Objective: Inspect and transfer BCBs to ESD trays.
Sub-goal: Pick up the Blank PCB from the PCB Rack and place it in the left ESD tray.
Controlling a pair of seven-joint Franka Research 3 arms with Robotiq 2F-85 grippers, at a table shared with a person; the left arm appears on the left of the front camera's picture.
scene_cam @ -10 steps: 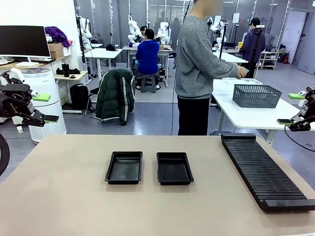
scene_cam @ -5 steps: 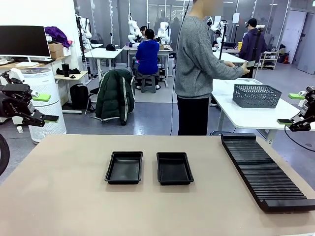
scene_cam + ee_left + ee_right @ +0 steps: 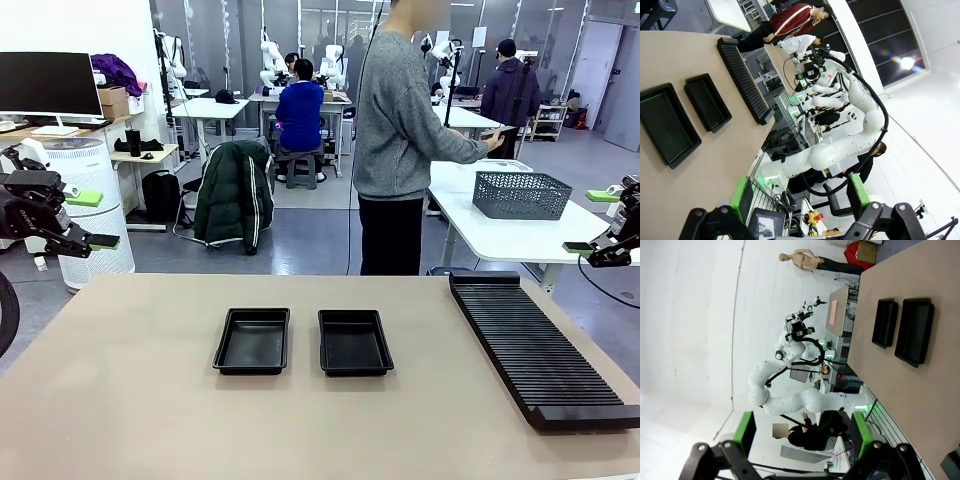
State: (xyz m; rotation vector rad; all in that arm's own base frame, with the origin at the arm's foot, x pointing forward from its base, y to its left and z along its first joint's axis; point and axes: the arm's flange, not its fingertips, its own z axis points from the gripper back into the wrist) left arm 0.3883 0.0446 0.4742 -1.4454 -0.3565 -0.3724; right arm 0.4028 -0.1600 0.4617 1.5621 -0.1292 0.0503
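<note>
Two black ESD trays lie side by side mid-table, the left tray [image 3: 252, 340] and the right tray [image 3: 353, 342], both with bare floors. They also appear in the left wrist view [image 3: 667, 125] [image 3: 707, 102] and the right wrist view [image 3: 885, 322] [image 3: 914, 331]. My left gripper [image 3: 93, 220] hangs open off the table's left edge, nothing between its fingers [image 3: 800, 197]. My right gripper [image 3: 592, 221] is open beyond the right edge, also holding nothing [image 3: 802, 434]. The BCBs are out of view.
A long black slotted rack [image 3: 540, 345] runs along the table's right side. A person in a grey sweater [image 3: 400, 130] stands beyond the far edge, turned toward a white table with a grey basket [image 3: 521, 193]; what the raised hand [image 3: 492, 142] holds is too small to tell.
The person's hand is still raised near the grey basket. Both arms and the trays have not moved.
</note>
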